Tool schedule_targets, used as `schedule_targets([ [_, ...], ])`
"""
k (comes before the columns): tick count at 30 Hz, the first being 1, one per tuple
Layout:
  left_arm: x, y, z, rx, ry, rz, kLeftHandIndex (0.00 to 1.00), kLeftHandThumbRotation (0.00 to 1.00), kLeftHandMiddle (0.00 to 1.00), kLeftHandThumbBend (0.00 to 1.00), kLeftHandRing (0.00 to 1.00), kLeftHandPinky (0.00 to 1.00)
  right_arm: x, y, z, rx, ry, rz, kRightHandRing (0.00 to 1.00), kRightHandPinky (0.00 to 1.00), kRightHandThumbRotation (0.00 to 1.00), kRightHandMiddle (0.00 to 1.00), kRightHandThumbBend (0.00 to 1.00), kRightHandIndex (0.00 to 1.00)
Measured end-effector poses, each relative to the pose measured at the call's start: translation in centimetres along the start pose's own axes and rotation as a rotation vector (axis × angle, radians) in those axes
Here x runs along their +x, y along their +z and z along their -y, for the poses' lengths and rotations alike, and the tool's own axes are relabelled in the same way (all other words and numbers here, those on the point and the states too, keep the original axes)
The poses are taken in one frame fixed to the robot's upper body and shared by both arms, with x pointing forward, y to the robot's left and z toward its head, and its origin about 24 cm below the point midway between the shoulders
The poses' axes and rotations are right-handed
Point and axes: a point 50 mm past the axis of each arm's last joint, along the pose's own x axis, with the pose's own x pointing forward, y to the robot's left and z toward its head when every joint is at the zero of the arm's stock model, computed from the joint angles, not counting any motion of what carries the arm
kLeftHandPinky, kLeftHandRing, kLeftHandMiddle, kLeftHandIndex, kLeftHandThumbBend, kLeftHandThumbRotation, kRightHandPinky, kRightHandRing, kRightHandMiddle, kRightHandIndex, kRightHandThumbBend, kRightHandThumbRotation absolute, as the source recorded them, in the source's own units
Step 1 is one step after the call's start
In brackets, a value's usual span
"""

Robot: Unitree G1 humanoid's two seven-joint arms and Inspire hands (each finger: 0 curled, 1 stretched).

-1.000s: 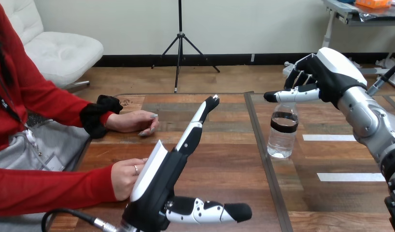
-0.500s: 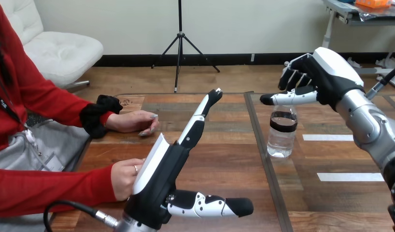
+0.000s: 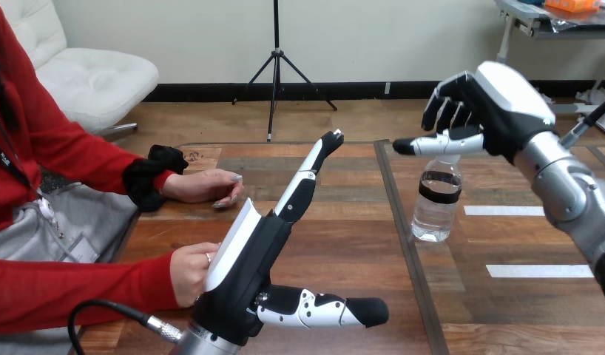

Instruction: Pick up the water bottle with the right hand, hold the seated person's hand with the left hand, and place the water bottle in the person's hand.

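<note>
I see the water bottle (image 3: 435, 203) standing upright on the desk (image 3: 344, 244). My right hand (image 3: 483, 111) hangs just above the bottle's cap, its fingers (image 3: 449, 111) loosely spread and the thumb straight across the top, gripping nothing. Well left of the bottle, my left hand (image 3: 244, 274) has its fingers straight and wide. The person's nearer hand (image 3: 190, 272) sits right beside its back, farther from the bottle.

**Wooden table: surface contents**

Wooden table (image 3: 344, 244), plank top, with a dark seam (image 3: 403, 244) running front to back.
- **Right of the seam:** clear water bottle (image 3: 435, 205), upright. Far white tape strip (image 3: 503, 211) and near white tape strip (image 3: 540, 271) lie flat.
- **Left of the seam:** person's far hand (image 3: 207, 186) rests palm down. Person's near hand (image 3: 190, 272) is fisted at the left edge.
</note>
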Motion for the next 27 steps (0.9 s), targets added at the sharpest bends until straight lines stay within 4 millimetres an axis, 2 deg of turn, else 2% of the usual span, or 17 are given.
schedule_targets([
  [11,0.0,0.0,0.0,0.000,-0.005,-0.003,1.00,0.52,1.00,1.00,1.00,1.00,-0.4,0.8,0.8,-0.027,0.004,0.034,0.23,0.25,0.72,0.27,1.00,0.29],
  [17,-0.1,-0.1,0.0,0.000,-0.012,-0.008,1.00,0.52,1.00,1.00,1.00,1.00,-0.8,1.1,0.9,-0.033,0.026,0.035,0.23,0.22,0.72,0.27,1.00,0.30],
  [27,-0.2,-0.3,0.1,-0.003,-0.023,-0.020,1.00,0.52,1.00,1.00,1.00,1.00,-1.9,1.4,0.4,-0.025,0.075,0.022,0.26,0.26,0.71,0.30,1.00,0.33],
])
